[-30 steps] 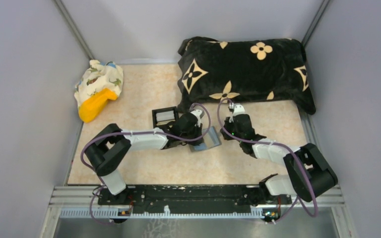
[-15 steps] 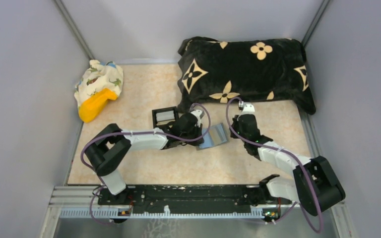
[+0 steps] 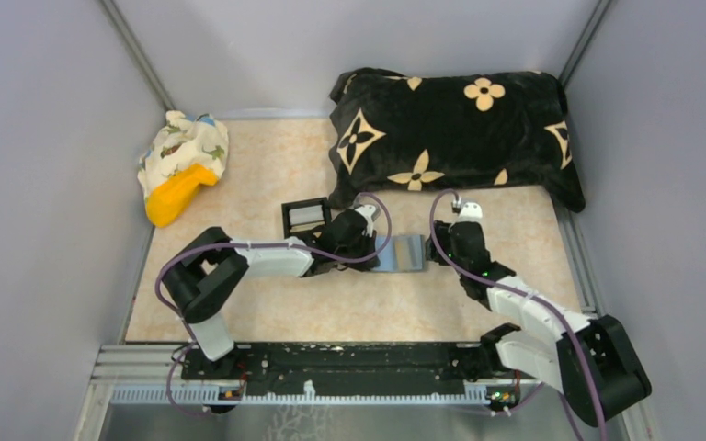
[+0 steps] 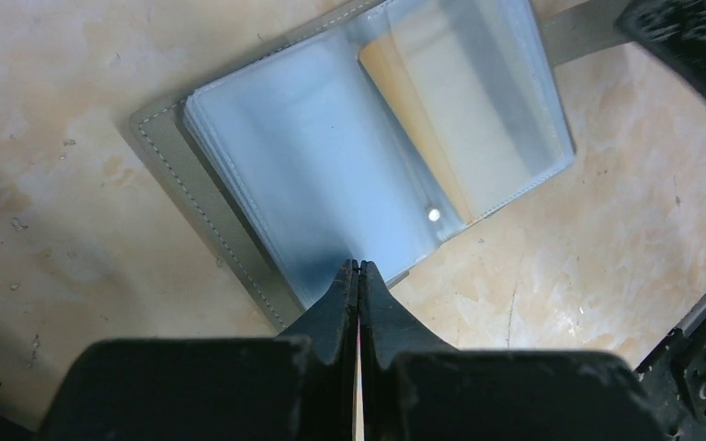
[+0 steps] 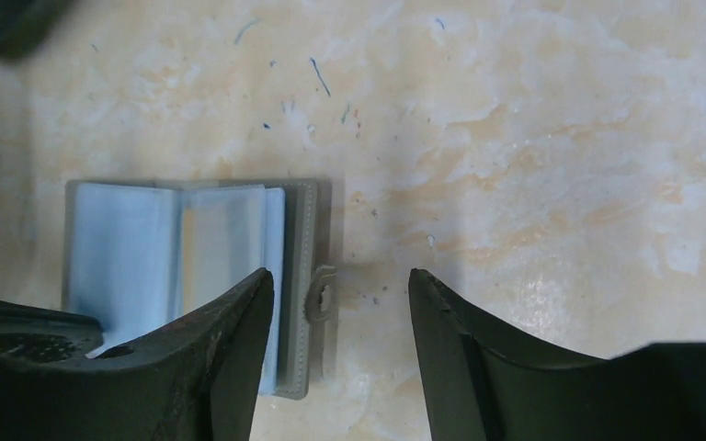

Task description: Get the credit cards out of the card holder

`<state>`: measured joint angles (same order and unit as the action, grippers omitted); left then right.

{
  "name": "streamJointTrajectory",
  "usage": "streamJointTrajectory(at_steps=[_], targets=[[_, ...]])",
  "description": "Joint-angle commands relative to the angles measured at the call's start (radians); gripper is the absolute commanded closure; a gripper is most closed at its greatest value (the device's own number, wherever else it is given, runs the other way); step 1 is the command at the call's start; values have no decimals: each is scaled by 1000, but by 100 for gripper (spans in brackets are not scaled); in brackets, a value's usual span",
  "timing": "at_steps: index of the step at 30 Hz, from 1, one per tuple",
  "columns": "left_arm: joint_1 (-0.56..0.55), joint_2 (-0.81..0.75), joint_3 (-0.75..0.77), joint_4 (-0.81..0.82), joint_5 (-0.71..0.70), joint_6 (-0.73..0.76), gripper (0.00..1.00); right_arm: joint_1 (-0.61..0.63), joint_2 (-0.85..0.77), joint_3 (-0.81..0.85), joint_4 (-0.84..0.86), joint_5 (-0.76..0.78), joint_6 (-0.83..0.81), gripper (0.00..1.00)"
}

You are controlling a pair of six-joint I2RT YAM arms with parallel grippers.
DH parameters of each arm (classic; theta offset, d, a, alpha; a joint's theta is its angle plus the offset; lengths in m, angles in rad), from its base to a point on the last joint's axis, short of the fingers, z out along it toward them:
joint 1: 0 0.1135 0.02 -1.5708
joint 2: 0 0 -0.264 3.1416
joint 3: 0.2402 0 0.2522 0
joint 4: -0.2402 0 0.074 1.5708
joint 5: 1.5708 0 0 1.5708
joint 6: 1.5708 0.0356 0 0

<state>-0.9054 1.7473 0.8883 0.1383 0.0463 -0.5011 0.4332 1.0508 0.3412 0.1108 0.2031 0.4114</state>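
Card holder (image 4: 331,184) is spread open and pinched by the closed left gripper (image 4: 358,271), the right gripper (image 5: 340,276) is held wide, and a tan card (image 4: 441,119) is left inside.

The card holder (image 3: 403,253) lies open and flat on the worktop (image 3: 267,175), close to the middle of it. The outer cover is grey, with a stitched border. A small tab (image 5: 321,295) with a snap sticks out from one side edge. Inside are light-blue, half-transparent sleeves (image 4: 331,175), spread like pages. A beige-orange patch shows through one sleeve; I cannot tell if it is a card. The left fingers (image 4: 338,308) are pressed together on the edge of one sleeve.
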Motion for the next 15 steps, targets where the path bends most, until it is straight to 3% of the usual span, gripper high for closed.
streamJointTrajectory(at_steps=[1, 12, 15], targets=[[8, 35, -2, 30, 22, -5, 100, 2, -77, 38, 16, 15, -45, 43], [13, 53, -1, 35, 29, -8, 100, 104, -74, 127, 6, 9, -92, 56], [12, 51, -3, 34, 29, -7, 100, 112, -13, 130, 35, -10, -83, 77]])
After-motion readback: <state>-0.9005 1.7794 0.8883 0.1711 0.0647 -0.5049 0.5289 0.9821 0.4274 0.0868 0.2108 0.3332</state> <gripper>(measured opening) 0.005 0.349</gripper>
